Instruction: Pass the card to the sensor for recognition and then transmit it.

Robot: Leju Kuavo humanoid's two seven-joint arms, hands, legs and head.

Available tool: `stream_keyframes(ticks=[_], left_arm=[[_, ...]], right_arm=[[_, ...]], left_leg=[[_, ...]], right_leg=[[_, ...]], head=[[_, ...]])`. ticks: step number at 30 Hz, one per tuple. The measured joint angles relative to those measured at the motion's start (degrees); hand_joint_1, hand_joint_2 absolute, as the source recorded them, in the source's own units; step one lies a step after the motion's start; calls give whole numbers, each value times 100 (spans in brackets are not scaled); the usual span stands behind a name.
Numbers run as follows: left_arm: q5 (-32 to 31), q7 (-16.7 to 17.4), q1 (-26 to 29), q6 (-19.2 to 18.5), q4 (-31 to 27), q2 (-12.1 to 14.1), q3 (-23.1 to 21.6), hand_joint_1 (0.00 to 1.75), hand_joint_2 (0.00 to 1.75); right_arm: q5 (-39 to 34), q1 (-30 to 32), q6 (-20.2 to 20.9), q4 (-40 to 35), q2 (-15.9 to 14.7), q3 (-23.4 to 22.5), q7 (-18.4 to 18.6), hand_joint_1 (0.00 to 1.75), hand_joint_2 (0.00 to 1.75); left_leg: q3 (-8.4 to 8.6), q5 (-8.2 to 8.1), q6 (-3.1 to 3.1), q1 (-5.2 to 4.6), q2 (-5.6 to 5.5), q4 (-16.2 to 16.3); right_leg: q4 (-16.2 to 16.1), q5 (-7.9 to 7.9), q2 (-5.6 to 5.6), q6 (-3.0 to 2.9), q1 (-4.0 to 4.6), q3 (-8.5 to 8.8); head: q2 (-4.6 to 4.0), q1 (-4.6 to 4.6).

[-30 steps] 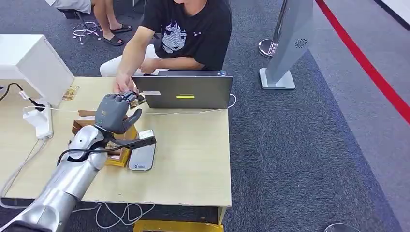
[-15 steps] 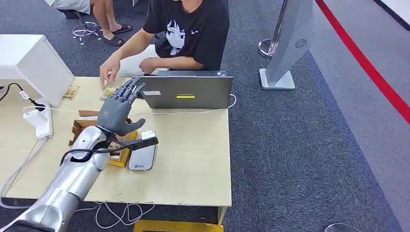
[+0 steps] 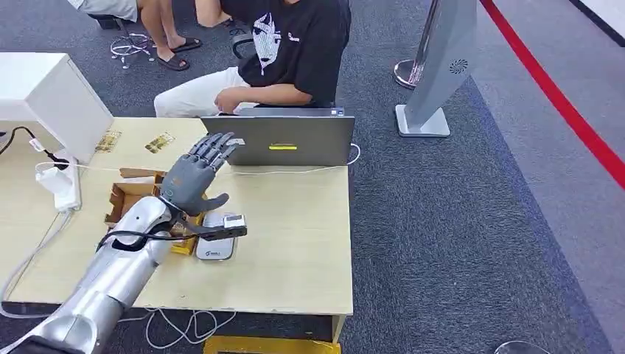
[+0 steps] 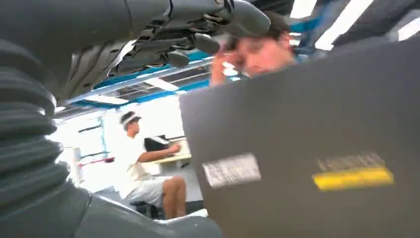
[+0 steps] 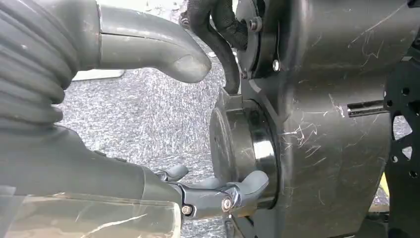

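1. The left hand (image 3: 193,175) hovers in front of the laptop (image 3: 284,140), fingers spread, holding nothing.
2. The card (image 3: 160,142) lies on the table (image 3: 295,251), left of the laptop.
3. The right hand (image 5: 148,119) holds nothing, fingers apart.

Grey laptop (image 3: 284,140) at the table's (image 3: 295,251) 12 o'clock edge, lid up. Person in black shirt (image 3: 295,51) seated just behind it. White box (image 3: 51,96) at 10 o'clock, power strip (image 3: 59,184) beside it.
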Motion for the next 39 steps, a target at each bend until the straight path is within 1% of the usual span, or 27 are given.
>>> stream_keyframes(ticks=[3,7,11,13,18,20,23,27,33,36,39], left_arm=[[-13,-29,164,-88,0,197,-261,0,175],[255,113,427,-57,-66,602,-518,0,175],[529,177,633,-9,-111,890,-549,0,175],[651,186,693,81,-111,1001,-549,0,175],[835,131,821,273,-98,1187,-525,0,175],[835,190,905,411,-87,1213,-488,0,175],[809,116,1072,594,-53,1237,-350,0,175],[769,9,1136,632,-22,1213,-186,0,175],[677,4,1133,621,-22,1089,-51,0,175],[669,26,1146,627,-20,1069,15,0,175],[662,28,1163,629,-20,1063,54,0,175]], right_arm=[[0,21,-2,-2,-29,0,-55,0,175],[-13,63,-2,-2,-74,-5,-135,0,175],[-17,93,-2,-9,-116,-20,-184,0,175],[-7,103,0,-15,-136,-33,-188,0,175],[151,326,59,-15,-179,2,-177,0,175],[341,399,-40,-70,-195,77,-348,0,175],[341,607,-149,-312,-282,155,-289,0,175],[406,661,-153,-424,-309,251,-175,0,175],[450,637,-287,-308,31,358,-20,0,175],[422,657,-426,-256,157,358,70,0,175],[417,689,-439,-216,258,358,109,0,175]], left_leg=[[1,0,0,0,3,-1],[0,0,0,1,3,-2],[-1,0,0,2,4,-3],[-1,0,0,2,3,-3],[-18,0,0,1,-15,-3],[-16,0,0,1,-5,-4],[-20,0,0,0,-12,-4],[-20,0,0,2,-8,-4],[-20,5,0,3,-10,-4],[-21,5,0,4,-10,-4],[-22,5,0,3,-10,-4]], right_leg=[[0,0,4,0,0,-2],[0,-2,3,-2,1,-9],[0,-2,3,-2,1,-10],[0,-2,3,-2,1,-14],[1,-3,-18,-1,1,-4],[0,-2,-8,-1,1,-1],[0,-3,-16,-1,0,-3],[0,-2,-12,-1,2,-8],[2,-2,-12,-1,3,-6],[2,-2,-12,-1,3,-6],[2,-2,-12,-1,3,-7]], head=[[0,0],[0,-2],[0,-2],[0,-2],[2,9],[0,4],[0,2],[0,0],[0,-2],[0,0],[0,0]])
